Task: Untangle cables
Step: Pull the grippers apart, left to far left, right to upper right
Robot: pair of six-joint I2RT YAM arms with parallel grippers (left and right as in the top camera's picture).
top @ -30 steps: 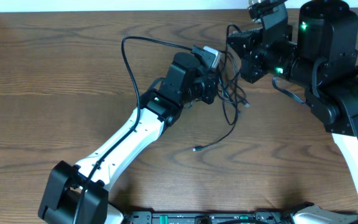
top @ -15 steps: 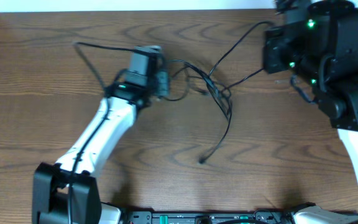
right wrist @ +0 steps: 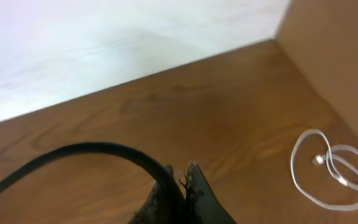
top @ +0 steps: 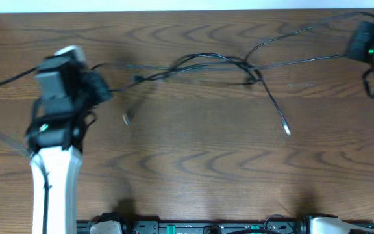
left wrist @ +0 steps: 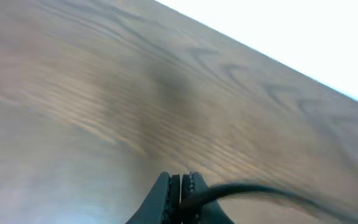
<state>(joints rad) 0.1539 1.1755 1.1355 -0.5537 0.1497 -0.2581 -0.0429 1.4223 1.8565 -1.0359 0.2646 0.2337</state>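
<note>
The left gripper (left wrist: 180,191) is out by the table's (top: 193,169) left edge and the right gripper (right wrist: 179,182) at its far right corner, arms spread wide. Both are clamped on the cables (top: 200,62), which run along the table's far side.

— Any text or labels on your feeds?
— None I can read; the strip of hardware (top: 239,227) at the table (top: 193,169) edge is too small for me

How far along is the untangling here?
Done: the cables lie stretched in long strands across the table. In hand: the left gripper and right gripper each pinch one strand, at opposite sides. Left: a knot joins the strands right of centre.
</note>
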